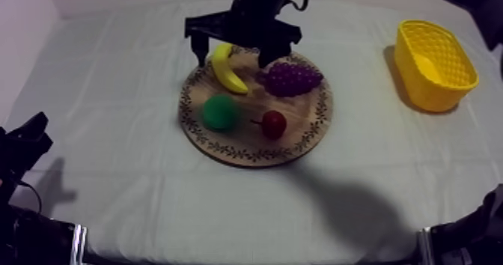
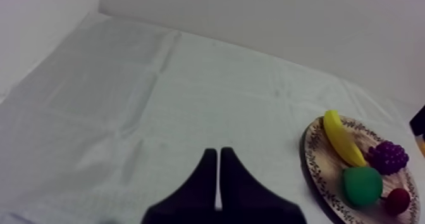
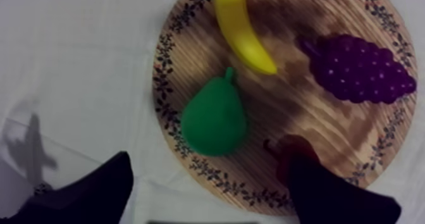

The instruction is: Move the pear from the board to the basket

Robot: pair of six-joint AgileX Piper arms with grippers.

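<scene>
The green pear lies on the left half of the round wooden board, with the banana, the grapes and the small red fruit around it. My right gripper hangs open above the board's far side, holding nothing. In the right wrist view the pear lies on the board just ahead of the right gripper, whose one finger partly hides the small red fruit. My left gripper rests shut at the table's left edge.
The yellow basket stands at the table's far right, well apart from the board. From the left gripper, bare cloth stretches to the board with the pear. The right wrist view has the banana and grapes.
</scene>
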